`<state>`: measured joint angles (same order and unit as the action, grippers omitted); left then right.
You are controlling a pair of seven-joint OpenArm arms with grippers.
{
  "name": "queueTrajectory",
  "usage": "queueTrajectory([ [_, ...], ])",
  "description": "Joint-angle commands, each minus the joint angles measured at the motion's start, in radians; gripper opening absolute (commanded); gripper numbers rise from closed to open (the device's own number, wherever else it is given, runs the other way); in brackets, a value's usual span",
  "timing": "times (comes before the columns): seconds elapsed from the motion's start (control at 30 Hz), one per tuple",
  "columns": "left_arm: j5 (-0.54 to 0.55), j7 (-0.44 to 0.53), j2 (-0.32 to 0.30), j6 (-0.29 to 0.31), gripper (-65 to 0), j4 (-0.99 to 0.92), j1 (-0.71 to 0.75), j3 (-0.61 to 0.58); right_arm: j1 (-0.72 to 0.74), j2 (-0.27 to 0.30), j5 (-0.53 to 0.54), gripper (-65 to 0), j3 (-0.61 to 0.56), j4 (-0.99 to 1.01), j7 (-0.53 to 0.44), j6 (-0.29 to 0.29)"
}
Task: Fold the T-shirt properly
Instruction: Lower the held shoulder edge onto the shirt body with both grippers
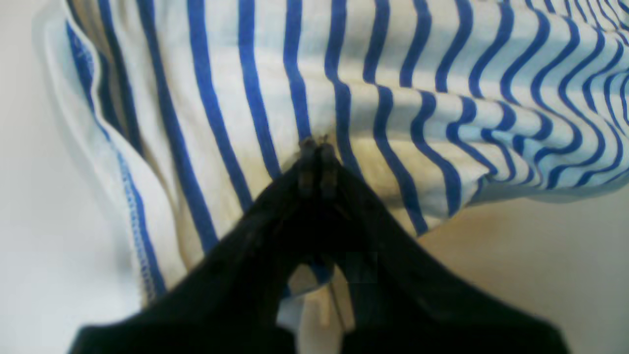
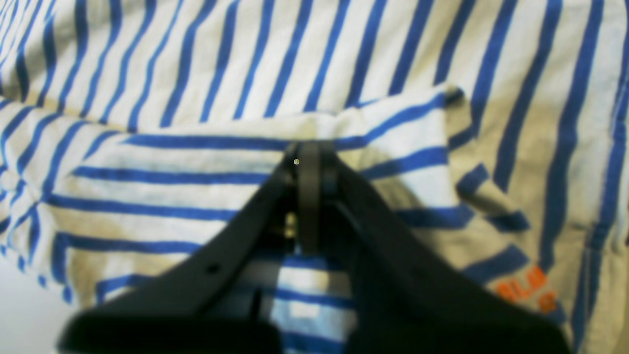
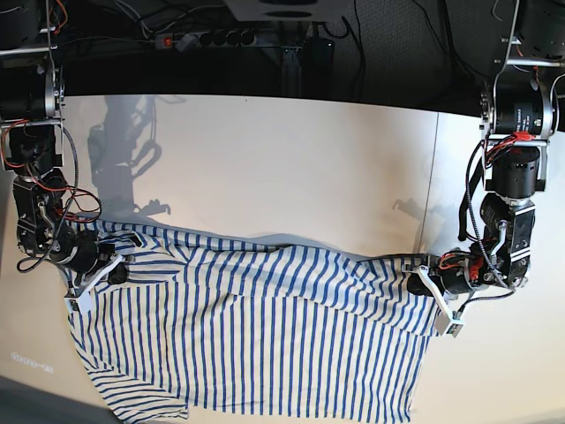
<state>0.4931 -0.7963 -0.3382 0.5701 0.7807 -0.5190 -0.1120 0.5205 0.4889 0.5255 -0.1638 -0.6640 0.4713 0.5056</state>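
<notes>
Striped white-and-blue cotton T-shirt [image 3: 256, 336] lies spread across the table's six o'clock half. Left gripper [image 1: 317, 147] at three o'clock and right gripper [image 2: 307, 150] at nine o'clock each pinch its edge, fingers clamped. Best lift both evenly, keeping cloth taut.

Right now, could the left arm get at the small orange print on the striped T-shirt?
Probably not. The left gripper is shut on the blue-striped white cloth T-shirt at the far edge from the orange print, which lies by the right gripper, also shut on the shirt.
</notes>
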Motion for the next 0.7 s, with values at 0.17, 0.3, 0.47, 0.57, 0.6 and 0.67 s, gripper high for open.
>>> queueTrajectory([
  [0.17,0.155,-0.265,-0.014,0.063,-65.0,0.004,-0.008,-0.001,-0.072,0.033,0.071,-65.0,0.026,-0.085,0.196,0.074],
  [0.3,0.211,-0.362,-0.014,0.074,-65.0,0.004,-0.002,-0.001,-0.177,0.061,0.093,-65.0,0.103,-0.203,0.23,0.075],
  [0.47,0.24,-0.439,-0.023,0.074,-65.0,0.004,0.019,-0.001,-0.328,0.096,0.116,-65.0,0.217,-0.352,0.248,0.075],
  [0.57,0.309,-0.496,-0.041,0.079,-65.0,0.004,0.045,-0.001,-0.412,0.119,0.126,-65.0,0.268,-0.425,0.248,0.075],
  [0.6,0.345,-0.521,-0.046,0.079,-65.0,0.004,0.058,-0.001,-0.438,0.124,0.134,-65.0,0.283,-0.445,0.248,0.075],
  [0.67,0.405,-0.578,-0.048,0.082,-65.0,0.004,0.089,-0.001,-0.485,0.134,0.151,-65.0,0.305,-0.481,0.248,0.075],
])
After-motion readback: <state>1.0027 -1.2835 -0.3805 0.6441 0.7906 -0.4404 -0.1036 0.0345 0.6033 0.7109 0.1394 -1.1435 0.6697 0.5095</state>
